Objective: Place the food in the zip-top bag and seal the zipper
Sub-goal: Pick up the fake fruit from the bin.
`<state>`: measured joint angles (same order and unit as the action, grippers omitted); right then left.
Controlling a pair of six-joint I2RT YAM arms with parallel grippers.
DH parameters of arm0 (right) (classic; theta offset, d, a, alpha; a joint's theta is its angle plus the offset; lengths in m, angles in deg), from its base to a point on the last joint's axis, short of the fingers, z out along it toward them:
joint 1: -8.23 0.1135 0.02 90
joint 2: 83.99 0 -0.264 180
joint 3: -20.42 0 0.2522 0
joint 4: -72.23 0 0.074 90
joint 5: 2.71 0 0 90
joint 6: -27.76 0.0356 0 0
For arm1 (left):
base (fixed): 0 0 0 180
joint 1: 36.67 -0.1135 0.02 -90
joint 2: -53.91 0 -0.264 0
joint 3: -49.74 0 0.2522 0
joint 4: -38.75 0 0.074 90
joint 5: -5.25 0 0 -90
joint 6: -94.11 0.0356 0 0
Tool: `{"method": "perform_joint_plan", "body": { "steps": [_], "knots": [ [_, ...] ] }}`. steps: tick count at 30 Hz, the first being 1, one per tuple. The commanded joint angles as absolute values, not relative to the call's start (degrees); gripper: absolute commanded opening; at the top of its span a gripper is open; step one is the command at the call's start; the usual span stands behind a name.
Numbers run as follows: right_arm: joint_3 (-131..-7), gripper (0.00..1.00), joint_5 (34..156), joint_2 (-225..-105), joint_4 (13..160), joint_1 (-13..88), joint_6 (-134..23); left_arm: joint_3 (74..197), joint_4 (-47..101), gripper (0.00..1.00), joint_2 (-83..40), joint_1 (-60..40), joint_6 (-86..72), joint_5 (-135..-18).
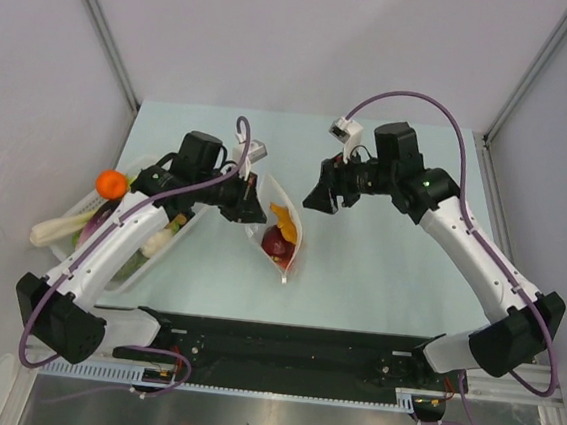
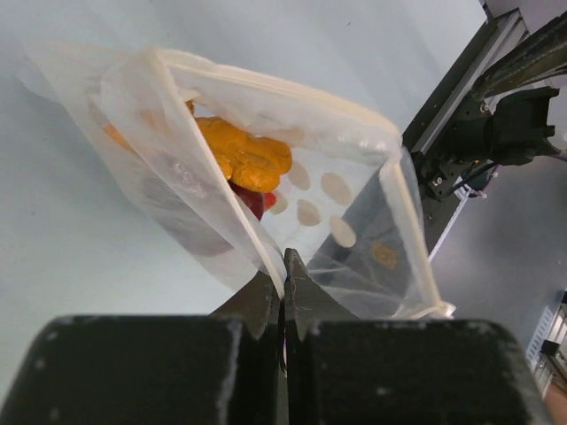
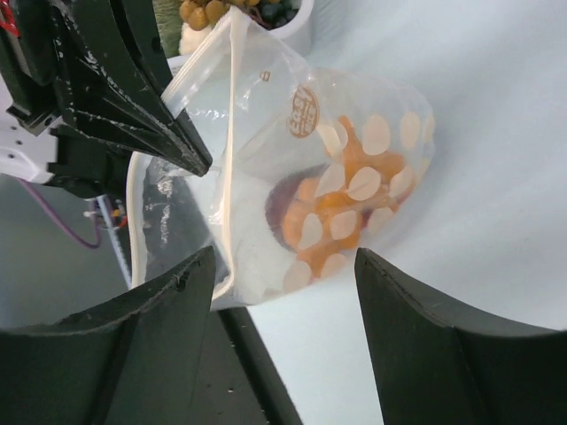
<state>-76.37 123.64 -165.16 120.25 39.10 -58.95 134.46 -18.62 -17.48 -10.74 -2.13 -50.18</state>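
bag: zip-top bag (image 1: 279, 234) sat on the surface (image 1: 378, 272), mouth gaping, orange and red food (image 2: 248, 158) inside
left fingers (image 2: 257, 305): pinched shut on the zipper (image 2: 266, 84) rim
right fingers (image 3: 425, 328): spread wide, empty, just beside the bag
risk: the single pinch could slip, so the bag might slump and spill

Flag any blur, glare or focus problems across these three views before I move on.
Top external: evenly lit and sharp, with only faint shadows on the table. Left wrist: left gripper blurred up close, zip-top bag film hazy. Right wrist: right gripper dark and soft-edged, table washed out bright.
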Motion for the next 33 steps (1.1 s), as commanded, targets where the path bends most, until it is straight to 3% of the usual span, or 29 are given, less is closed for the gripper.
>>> {"method": "perform_joint_plan", "body": {
  "steps": [1, 5, 14, 17, 20, 21, 23, 29, 33],
  "knots": [
    [-86.13, 0.68, 114.80, -167.48, 132.90, 40.48, -71.19, 137.51, -18.78, 0.01, -16.58, -10.40, -4.67, -49.24],
    [-91.43, 0.68, 113.13, -168.54, 136.62, 41.71, -68.94, 135.14, -16.67, 0.02, -15.61, -10.48, -9.77, -50.21],
    [-83.70, 0.70, 107.77, -170.73, 129.76, 50.41, -64.08, 133.91, -14.30, 0.02, -15.34, -10.48, -12.24, -48.89],
    [-84.66, 0.59, 105.75, -173.80, 129.32, 50.59, -64.08, 132.33, -13.51, 0.02, -14.12, -10.57, -11.63, -49.15],
    [-84.49, 0.31, 105.04, -174.17, 129.67, 50.50, -64.08, 131.10, -13.85, 0.02, -12.19, -10.92, -9.53, -51.26],
    [-84.14, 0.15, 104.86, -173.73, 129.67, 50.33, -64.17, 130.74, -13.77, 0.02, -11.92, -11.44, -9.25, -51.79],
    [-83.08, 0.00, 104.95, -172.85, 130.37, 49.80, -64.61, 129.95, -13.86, 0.02, -11.65, -12.58, -8.21, -52.67],
    [-85.00, 0.00, 115.29, -171.18, 135.38, 44.44, -65.49, 131.70, -15.78, 0.09, -12.27, -15.67, -0.40, -58.98],
    [-86.51, 0.00, 121.03, -171.79, 138.99, 45.14, -64.88, 132.67, -16.41, 0.28, -11.30, -15.76, 3.93, -58.56]
  ]
}}
